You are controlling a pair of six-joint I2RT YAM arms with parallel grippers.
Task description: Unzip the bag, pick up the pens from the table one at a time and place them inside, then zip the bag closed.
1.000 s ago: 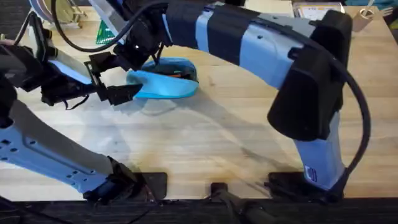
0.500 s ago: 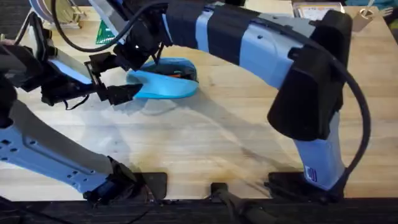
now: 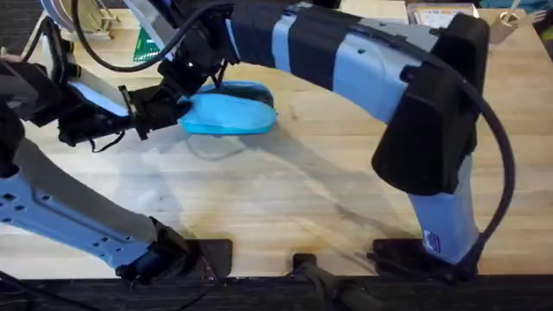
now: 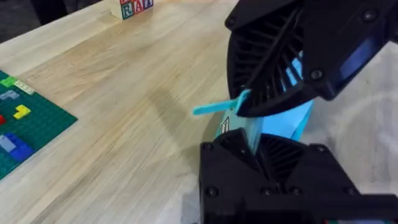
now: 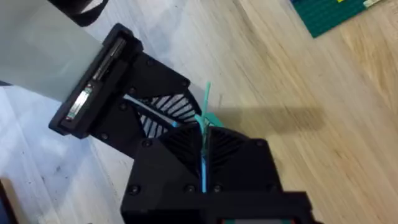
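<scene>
The light-blue bag (image 3: 232, 114) lies on the table (image 3: 285, 199) at the back left, its top still partly open. My left gripper (image 3: 162, 114) is shut on the bag's left end; the left wrist view shows blue fabric (image 4: 292, 124) pinched in that gripper (image 4: 258, 146). My right arm reaches across the table. Its gripper (image 3: 184, 89) sits right over that same end, shut on the teal zipper tab (image 5: 206, 102), which also sticks out sideways in the left wrist view (image 4: 214, 107). The pens are hidden.
A green baseplate (image 3: 145, 45) with small bricks lies behind the bag, also seen from the left wrist (image 4: 18, 124). A lettered block (image 4: 134, 7) stands farther back. Boxes (image 3: 441, 13) sit at the back right. Cables hang at the far left.
The orange inside the bag's dark opening no longer shows. The right gripper has stayed shut on the tab while the left gripper closed, and the two now almost meet.
</scene>
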